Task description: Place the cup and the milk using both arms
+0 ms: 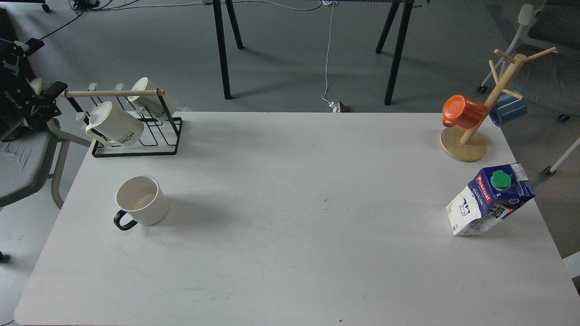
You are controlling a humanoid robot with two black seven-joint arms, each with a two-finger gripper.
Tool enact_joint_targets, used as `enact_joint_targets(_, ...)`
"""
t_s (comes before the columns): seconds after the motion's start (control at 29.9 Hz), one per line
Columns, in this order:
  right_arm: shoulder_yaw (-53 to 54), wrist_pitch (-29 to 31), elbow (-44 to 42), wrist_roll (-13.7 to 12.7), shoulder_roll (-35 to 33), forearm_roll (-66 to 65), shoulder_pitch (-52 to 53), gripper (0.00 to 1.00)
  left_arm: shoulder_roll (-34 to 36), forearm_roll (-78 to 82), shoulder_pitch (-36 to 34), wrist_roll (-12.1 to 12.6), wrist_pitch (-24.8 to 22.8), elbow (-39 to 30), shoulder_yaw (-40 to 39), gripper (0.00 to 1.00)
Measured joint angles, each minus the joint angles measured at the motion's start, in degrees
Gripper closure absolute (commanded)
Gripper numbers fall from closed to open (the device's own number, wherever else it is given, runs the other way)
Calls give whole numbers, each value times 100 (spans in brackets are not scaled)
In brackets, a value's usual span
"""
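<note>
The cup (142,200), a plain cream-white mug with a black loop handle, stands upright and empty on the left side of the white table (290,226). Its handle points toward the front left. The milk (490,199), a dark blue and white gable-top carton with a green screw cap and a red "Pascual" label, stands near the table's right edge. My left arm and gripper show at the left edge of the head view; my right gripper does not show.
A black wire rack (136,131) holding two cream "HOME" mugs stands at the back left corner. A wooden mug tree (476,131) with an orange cup and a blue cup stands at the back right. A grey chair (27,158) sits left of the table.
</note>
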Motion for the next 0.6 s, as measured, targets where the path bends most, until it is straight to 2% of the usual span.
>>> enact_joint_targets(0.33, 0, 0, 34, 0, 142, 8, 74, 2, -14, -183, 193, 0, 0, 226, -56, 0)
enact_joint_targets(0.5, -23, 0, 26, 0, 165, 0, 52, 2, -687, -222, 78, 0, -5, 648, -100, 0)
enact_joint_targets(0.6, -55, 0, 71, 0, 165, 2, 22, 2, -568, -48, -109, 0, -4, 684, -99, 0)
